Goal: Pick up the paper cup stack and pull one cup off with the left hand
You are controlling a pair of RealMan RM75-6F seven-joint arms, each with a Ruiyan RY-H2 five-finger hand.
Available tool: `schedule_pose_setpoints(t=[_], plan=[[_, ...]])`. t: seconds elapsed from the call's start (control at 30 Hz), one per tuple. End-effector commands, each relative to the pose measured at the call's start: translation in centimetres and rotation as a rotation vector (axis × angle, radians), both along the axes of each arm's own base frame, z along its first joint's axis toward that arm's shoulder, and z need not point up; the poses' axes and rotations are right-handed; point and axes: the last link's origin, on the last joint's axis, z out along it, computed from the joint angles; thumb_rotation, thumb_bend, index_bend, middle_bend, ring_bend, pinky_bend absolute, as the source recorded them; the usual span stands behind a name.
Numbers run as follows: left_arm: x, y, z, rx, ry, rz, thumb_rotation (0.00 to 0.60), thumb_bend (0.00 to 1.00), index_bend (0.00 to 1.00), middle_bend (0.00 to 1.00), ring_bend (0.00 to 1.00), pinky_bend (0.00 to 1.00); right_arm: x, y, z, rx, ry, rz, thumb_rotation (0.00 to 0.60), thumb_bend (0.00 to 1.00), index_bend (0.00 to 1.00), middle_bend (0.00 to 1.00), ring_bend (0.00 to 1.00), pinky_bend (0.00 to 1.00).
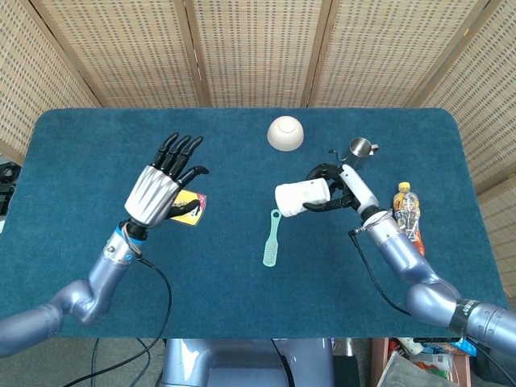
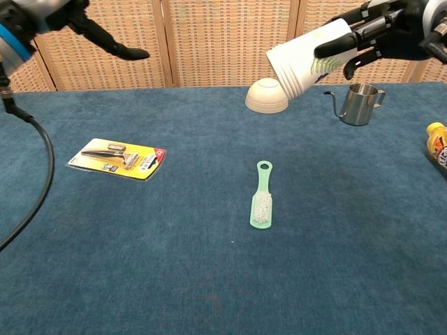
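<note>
The white paper cup stack (image 1: 300, 197) (image 2: 302, 57) with a green print lies on its side in the air, rims pointing left. My right hand (image 1: 339, 187) (image 2: 374, 31) grips it from the right, well above the blue table. My left hand (image 1: 168, 181) is raised over the left half of the table with its fingers spread and nothing in it; the chest view shows only part of the left hand (image 2: 77, 24) at the top left. A wide gap separates that hand from the cups.
On the table (image 1: 97, 258) lie a yellow razor pack (image 2: 117, 158), a green brush (image 1: 272, 239) (image 2: 262, 195), an upturned cream bowl (image 1: 285, 133) (image 2: 267, 96), a small steel pitcher (image 1: 358, 151) (image 2: 357, 104) and an orange drink bottle (image 1: 408, 218) at the right edge.
</note>
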Motion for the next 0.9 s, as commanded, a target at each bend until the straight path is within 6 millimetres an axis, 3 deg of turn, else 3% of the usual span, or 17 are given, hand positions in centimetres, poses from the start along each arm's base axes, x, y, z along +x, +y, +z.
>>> schedule_pose_setpoints(t=[0.03, 0.43, 0.67, 0.9], plan=[[1.9, 0.9, -1.7, -0.006, -0.033, -0.008, 0.600, 0.12, 0.39, 0.00, 0.00, 0.00, 0.4, -0.1, -0.2, 0.017, -0.031, -0.016, 0.600, 0.44, 0.57, 0.55, 0.42, 0.65], [6.1, 2.9, -6.7, -0.048, -0.038, 0.015, 0.600, 0.12, 0.39, 0.00, 0.00, 0.00, 1.5, 0.3, -1.4, 0.074, -0.091, -0.051, 0.600, 0.44, 0.58, 0.55, 0.42, 0.65], [8.1, 2.6, -8.0, -0.071, -0.073, -0.001, 0.600, 0.12, 0.39, 0.00, 0.00, 0.00, 1.9, 0.6, -1.7, 0.081, -0.122, -0.050, 0.600, 0.44, 0.58, 0.55, 0.42, 0.65], [8.9, 2.1, -8.9, -0.085, -0.092, -0.019, 0.600, 0.12, 0.43, 0.00, 0.00, 0.00, 2.0, 0.5, -2.0, 0.073, -0.119, -0.051, 0.600, 0.44, 0.58, 0.55, 0.42, 0.65]])
